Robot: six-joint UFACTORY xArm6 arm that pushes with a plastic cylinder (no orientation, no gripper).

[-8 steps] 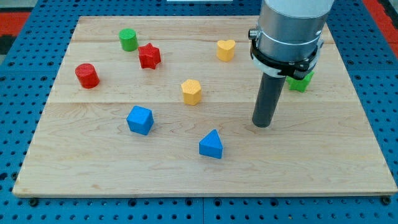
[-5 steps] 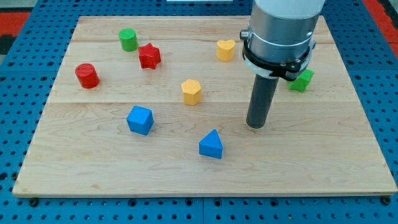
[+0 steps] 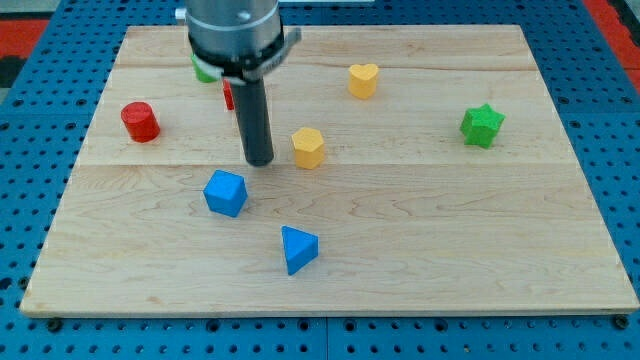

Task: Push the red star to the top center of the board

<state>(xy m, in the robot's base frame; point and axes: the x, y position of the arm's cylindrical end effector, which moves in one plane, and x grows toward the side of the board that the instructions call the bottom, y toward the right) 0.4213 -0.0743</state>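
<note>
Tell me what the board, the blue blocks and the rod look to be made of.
Board: pale wood, seemingly planks joined side by side, going by grain lines and seams; smooth satin finish.
Blue cube and blue triangular block: probably moulded or printed plastic, uniform colour, matte with soft highlights.
Rod above my tip: dark, smooth, slightly glossy; metal or plastic, unclear.

Block count on the bench (image 3: 560, 240): eight in total.

Red, two: one cylinder (image 3: 140, 121) at far left; one star (image 3: 229, 95), mostly hidden behind the rod.

Green, two: one star (image 3: 482, 125) at right; one block (image 3: 201, 71) at far left, largely hidden, shape not discernible.

Yellow, two: one heart (image 3: 363, 79); one hexagon (image 3: 308, 147).

Blue, two: one cube (image 3: 225, 192); one triangle (image 3: 298, 249).

Rods: one.
</note>
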